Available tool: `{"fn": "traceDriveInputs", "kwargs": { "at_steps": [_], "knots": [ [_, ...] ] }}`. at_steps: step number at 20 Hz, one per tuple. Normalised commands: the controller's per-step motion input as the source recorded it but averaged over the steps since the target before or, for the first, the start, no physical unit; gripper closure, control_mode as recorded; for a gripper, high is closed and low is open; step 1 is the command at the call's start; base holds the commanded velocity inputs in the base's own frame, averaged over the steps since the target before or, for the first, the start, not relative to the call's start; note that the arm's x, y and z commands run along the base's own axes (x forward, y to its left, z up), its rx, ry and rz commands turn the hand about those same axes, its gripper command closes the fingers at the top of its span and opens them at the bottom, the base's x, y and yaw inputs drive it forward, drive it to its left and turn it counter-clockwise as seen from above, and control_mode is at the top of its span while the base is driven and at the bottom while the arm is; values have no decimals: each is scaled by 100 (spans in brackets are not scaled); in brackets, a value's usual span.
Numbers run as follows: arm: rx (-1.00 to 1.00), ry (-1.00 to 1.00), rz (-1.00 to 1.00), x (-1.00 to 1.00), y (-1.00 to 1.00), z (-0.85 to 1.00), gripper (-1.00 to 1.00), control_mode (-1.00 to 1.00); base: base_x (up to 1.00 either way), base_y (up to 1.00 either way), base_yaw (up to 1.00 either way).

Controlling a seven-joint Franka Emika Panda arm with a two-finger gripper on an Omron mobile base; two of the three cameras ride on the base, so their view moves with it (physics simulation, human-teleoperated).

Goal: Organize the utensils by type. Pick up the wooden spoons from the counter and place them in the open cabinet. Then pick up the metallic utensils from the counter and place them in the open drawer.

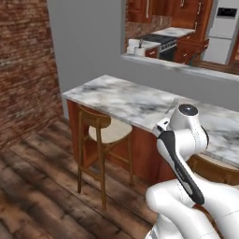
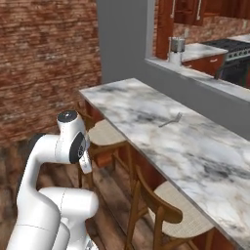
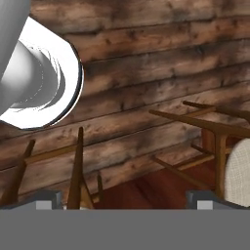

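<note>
A thin silver metallic utensil [image 1: 173, 105] [image 2: 171, 120] lies alone near the back of the white marble counter [image 1: 126, 100] [image 2: 195, 146]; its far end looks like fork tines. My arm is folded low in front of the counter, well short of the utensil. In the hand view my gripper [image 3: 125, 200] points down at the plank floor and stool legs. Its two fingertips [image 3: 49, 199] stand far apart, open, with nothing between them. The wooden spoons, the open cabinet and the open drawer are out of the hand view.
Two wooden stools with pale seats [image 1: 108, 131] [image 2: 181, 201] stand tucked against the counter's front. A grey raised ledge [image 1: 177, 65] runs along its back, below an opening to a kitchen. A brick wall [image 1: 23, 60] closes the left side.
</note>
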Motion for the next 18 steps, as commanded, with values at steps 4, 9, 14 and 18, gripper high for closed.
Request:
{"fn": "traceDriveInputs", "kwargs": {
  "at_steps": [4,9,14,18],
  "knots": [
    [0,0,0,0,0,0,-100,100,22,53,-32],
    [0,0,0,0,0,0,-100,100,19,45,-33],
    [0,0,0,0,0,0,-100,100,19,40,-33],
    [0,0,0,0,0,0,-100,100,19,37,-33]
  ]
}}
